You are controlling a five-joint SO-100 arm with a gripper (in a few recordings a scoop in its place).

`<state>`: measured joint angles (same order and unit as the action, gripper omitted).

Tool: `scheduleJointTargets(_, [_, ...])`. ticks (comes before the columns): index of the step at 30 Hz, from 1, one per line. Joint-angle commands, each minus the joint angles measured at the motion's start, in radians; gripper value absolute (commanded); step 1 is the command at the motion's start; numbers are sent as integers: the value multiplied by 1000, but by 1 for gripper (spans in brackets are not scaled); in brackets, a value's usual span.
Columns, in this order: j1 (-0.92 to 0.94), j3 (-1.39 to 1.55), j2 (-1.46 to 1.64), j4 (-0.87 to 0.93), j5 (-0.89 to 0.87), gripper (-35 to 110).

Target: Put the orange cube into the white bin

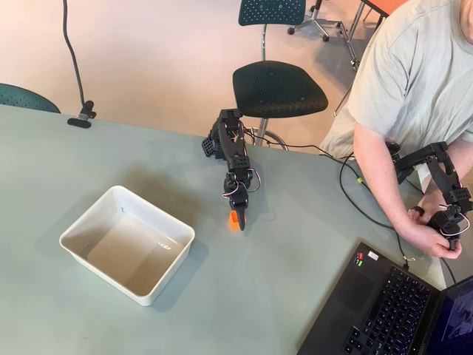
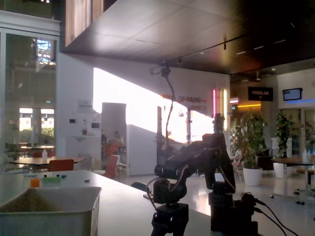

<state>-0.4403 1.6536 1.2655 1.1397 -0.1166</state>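
cube [image 1: 233, 219] tiny, bright orange, touching gripper [image 1: 240, 220] tip; grasp unclear; white bin [image 1: 90, 219] apart.

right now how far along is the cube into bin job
Done: the gripper has reached the orange cube and is down at it on the table. In hand: the grasp. The fingertips sit right against the cube, but whether they have closed on it cannot be told, and it looks to be resting on the table. Left: lift it, carry it left in the overhead view to the white bin, and release.
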Motion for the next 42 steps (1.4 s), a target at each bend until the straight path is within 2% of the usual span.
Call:
scheduleJointTargets(1, [-2, -34, 5, -6, 0, 70])
scheduleJointTargets(6, [-2, -34, 5, -8, 0, 69])
scheduleJointTargets(14, [-2, -34, 6, -8, 0, 53])
scheduleJointTargets(36, [-2, -34, 6, -8, 0, 52])
scheduleJointTargets(42, [-2, -34, 6, -8, 0, 44])
